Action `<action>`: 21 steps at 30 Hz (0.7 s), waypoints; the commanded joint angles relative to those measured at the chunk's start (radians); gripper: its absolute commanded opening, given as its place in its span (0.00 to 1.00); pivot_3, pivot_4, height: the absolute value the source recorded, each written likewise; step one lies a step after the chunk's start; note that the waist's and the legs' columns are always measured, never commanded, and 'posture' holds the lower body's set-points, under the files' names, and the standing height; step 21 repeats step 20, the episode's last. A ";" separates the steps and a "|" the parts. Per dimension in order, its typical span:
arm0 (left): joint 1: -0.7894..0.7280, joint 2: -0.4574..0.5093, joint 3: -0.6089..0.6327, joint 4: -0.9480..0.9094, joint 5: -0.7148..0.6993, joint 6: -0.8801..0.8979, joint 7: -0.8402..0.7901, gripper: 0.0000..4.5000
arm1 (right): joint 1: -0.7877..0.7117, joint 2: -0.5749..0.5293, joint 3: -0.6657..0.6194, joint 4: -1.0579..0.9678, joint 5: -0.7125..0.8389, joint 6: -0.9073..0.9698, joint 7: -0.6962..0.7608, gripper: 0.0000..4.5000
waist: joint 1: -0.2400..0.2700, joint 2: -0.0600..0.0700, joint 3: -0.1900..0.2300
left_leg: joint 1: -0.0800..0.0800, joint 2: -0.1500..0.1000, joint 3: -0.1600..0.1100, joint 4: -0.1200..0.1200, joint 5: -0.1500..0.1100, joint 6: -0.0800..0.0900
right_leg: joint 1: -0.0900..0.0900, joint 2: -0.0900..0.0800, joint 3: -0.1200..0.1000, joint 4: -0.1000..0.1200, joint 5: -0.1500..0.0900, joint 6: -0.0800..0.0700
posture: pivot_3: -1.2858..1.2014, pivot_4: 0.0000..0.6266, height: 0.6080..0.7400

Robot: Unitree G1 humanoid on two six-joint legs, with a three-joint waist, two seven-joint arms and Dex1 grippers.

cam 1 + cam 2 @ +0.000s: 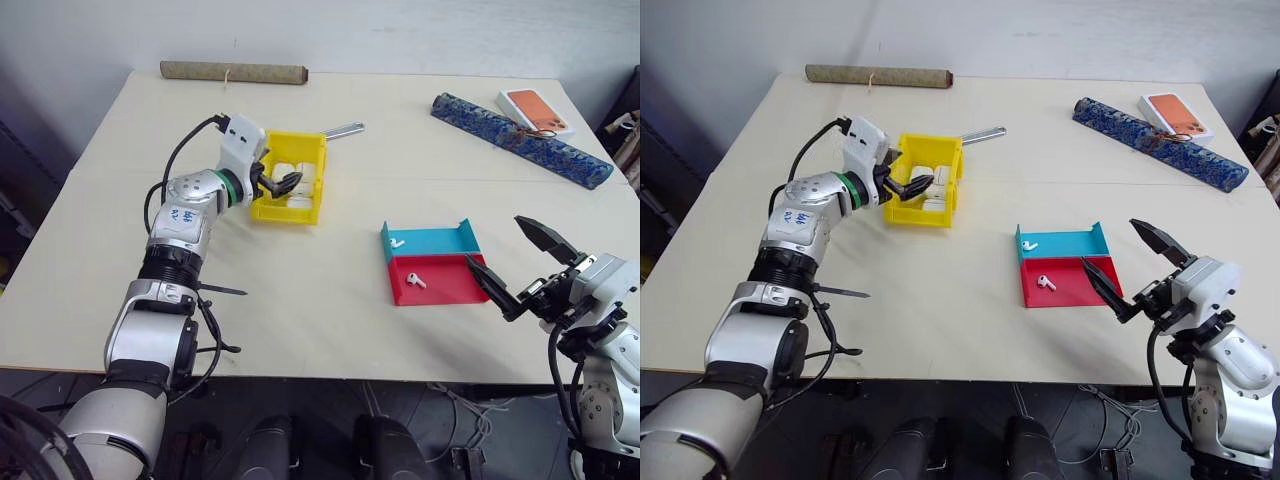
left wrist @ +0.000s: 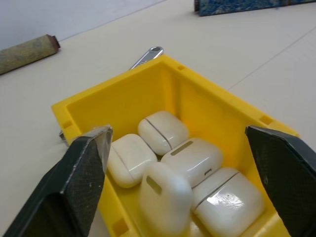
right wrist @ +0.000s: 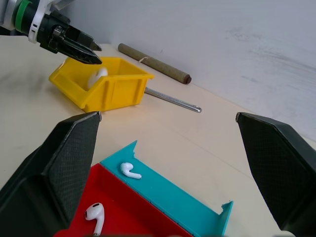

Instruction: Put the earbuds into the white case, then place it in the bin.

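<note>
With both tools spread empty, two earbuds (image 1: 1045,283) are being left uncased, risking cases (image 2: 190,159) binned (image 1: 262,210) empty.

Both arms are clad in silver-grey shells with black joints. A green ring and blue markings are seen on the left forearm; black cables are looped alongside. Each tool, left (image 1: 283,183) and right (image 1: 525,264), is fitted with two black, textured, pointed fingers (image 3: 64,163).

Head stereo pair looking down over table (image 1: 330,330), wrist views close, both sharing yellow bin (image 2: 207,106)
</note>
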 commanded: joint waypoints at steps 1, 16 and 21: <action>0.094 0.089 0.057 -0.228 -0.075 0.012 -0.124 0.99 | -0.004 -0.046 -0.011 0.011 0.018 -0.014 0.016 1.00 | -0.010 0.000 0.000 | 0.000 0.000 0.001 0.000 0.000 0.000 | 0.000 0.000 0.000 0.000 0.000 0.000 | 0.52 0.24 1.00; 1.300 0.368 0.659 -0.826 -0.222 -0.287 -0.455 0.99 | -0.170 -0.385 0.069 0.461 0.011 -0.142 0.506 1.00 | -0.038 0.000 0.000 | 0.009 0.007 0.005 -0.001 -0.007 -0.002 | 0.003 -0.005 0.015 -0.005 -0.001 -0.002 | 0.52 0.24 1.00; 1.383 0.334 0.684 -0.889 -0.242 -0.278 -0.401 0.99 | -0.238 -0.388 0.101 0.578 -0.009 -0.201 0.565 1.00 | -0.026 0.000 0.000 | 0.008 0.007 0.005 -0.001 -0.010 -0.007 | 0.003 -0.007 0.015 -0.006 -0.001 -0.002 | 0.52 0.24 1.00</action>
